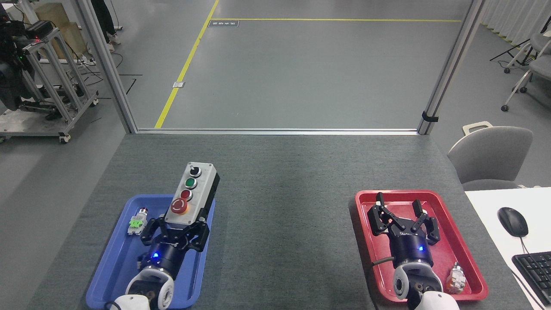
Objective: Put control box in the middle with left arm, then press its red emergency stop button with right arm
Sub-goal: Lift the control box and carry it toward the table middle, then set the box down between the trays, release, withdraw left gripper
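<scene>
Control box (190, 196): clamped at its near end by the left gripper, held above the far right corner of the blue tray, far end jutting out over the bare bench; tilted slightly to the right.
Face of box: black knob farthest, then green button, small red button, and the red emergency stop button (179, 206) nearest the gripper.
Left gripper (176, 228): fingers closed on both sides of the box's near end, blue light lit on the wrist.
Blue tray (111, 267): near left part of the bench, under the left arm; small loose push-button part with a green block (137, 222) lying by its left wall, just beside the gripper and apart from the box.
Middle (280, 202): bare dark grey felt between the two trays, nothing lying on it; raised right rim of the blue tray between box and this spot.
Right gripper (404, 215): fingers spread apart, holding nothing, poised over the red tray.
Red tray (366, 224): near right part of the bench; small push-button part with an orange block (456, 277) in its near right corner, beside the right wrist.
Beyond the bench: white desk with mouse (513, 221) and keyboard (533, 269) at right, grey chair (490, 157) behind it.
</scene>
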